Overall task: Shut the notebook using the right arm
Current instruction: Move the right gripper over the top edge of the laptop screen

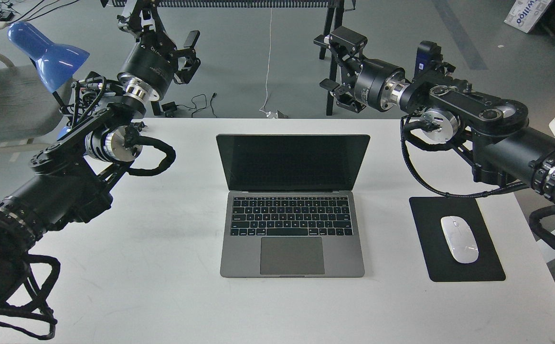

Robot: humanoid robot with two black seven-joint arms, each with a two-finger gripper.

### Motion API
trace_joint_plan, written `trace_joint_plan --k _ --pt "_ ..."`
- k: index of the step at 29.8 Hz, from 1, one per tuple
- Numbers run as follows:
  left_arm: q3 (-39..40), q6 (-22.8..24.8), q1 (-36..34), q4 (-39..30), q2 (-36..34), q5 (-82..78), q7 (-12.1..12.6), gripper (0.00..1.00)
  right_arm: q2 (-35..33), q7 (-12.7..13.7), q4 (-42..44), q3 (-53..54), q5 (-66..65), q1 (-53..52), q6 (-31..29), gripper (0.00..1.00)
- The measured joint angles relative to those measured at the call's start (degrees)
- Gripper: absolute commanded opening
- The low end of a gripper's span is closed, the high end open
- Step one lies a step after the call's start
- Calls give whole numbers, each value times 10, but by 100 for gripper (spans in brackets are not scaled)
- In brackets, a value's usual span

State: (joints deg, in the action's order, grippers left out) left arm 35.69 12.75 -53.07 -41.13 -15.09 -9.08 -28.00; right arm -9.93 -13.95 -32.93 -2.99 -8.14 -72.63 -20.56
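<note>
The notebook [292, 210] lies open in the middle of the white table [163, 296], its black screen [293, 161] upright and facing me. My right arm [468, 114] reaches in from the right, and its gripper [333, 62] is open. It hovers past the table's far edge, above and behind the lid's top right corner, apart from the lid. My left gripper [163, 26] is open and empty, raised at the far left near the blue lamp [48, 51].
A black mouse pad [430, 215] with a white mouse [459, 239] lies right of the notebook, under my right arm's cable. A grey chair [5, 102] stands at the left. Black table legs [335, 71] and cables are on the floor behind.
</note>
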Motion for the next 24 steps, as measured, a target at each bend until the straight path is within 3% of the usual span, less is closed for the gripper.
trace_joint_plan --k 15,24 --pt "0 0 0 0 0 2 0 100 10 5 -19 -37 -63 -3 -25 100" --pt "0 0 0 0 0 2 0 100 -17 5 -69 -37 -63 -1 -35 100"
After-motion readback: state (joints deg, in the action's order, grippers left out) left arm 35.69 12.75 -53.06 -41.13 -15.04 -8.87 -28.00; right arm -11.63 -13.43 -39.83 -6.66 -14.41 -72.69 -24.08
